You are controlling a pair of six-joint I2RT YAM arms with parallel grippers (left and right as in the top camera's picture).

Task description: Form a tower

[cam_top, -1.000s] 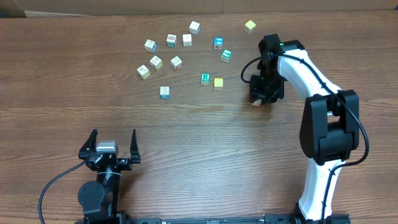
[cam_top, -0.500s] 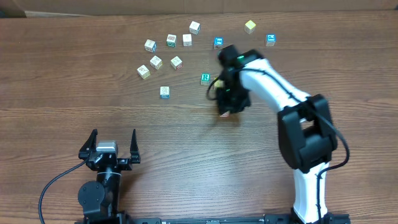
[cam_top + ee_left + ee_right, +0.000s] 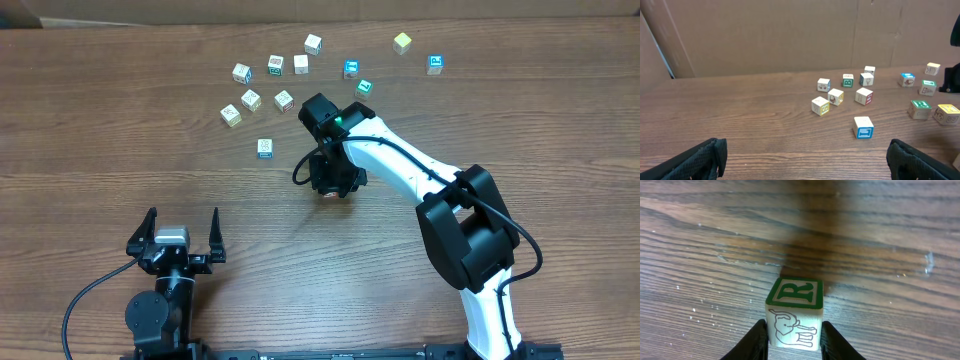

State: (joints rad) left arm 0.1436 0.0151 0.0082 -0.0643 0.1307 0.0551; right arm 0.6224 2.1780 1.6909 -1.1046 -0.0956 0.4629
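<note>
My right gripper (image 3: 795, 336) is shut on a small wooden cube (image 3: 794, 312). The cube has a green letter R on one face and an elephant drawing on the face toward the camera. From overhead, the right gripper (image 3: 330, 187) hangs low over the middle of the table. I cannot tell whether the cube touches the wood. No tower is in view, and every other cube lies singly. My left gripper (image 3: 183, 220) (image 3: 807, 162) stands open at the near left, holding nothing.
Several loose cubes are scattered at the back, from a pale one (image 3: 231, 115) on the left to a blue one (image 3: 435, 64) and a yellow one (image 3: 403, 42) on the right. A blue-marked cube (image 3: 265, 148) (image 3: 863, 126) lies nearest, left of the right gripper. A cardboard wall (image 3: 765, 35) stands behind.
The right arm has swept left from the table's right side to its middle, carrying the cube. That uncovered one cube at the back right. The left arm has not moved.
</note>
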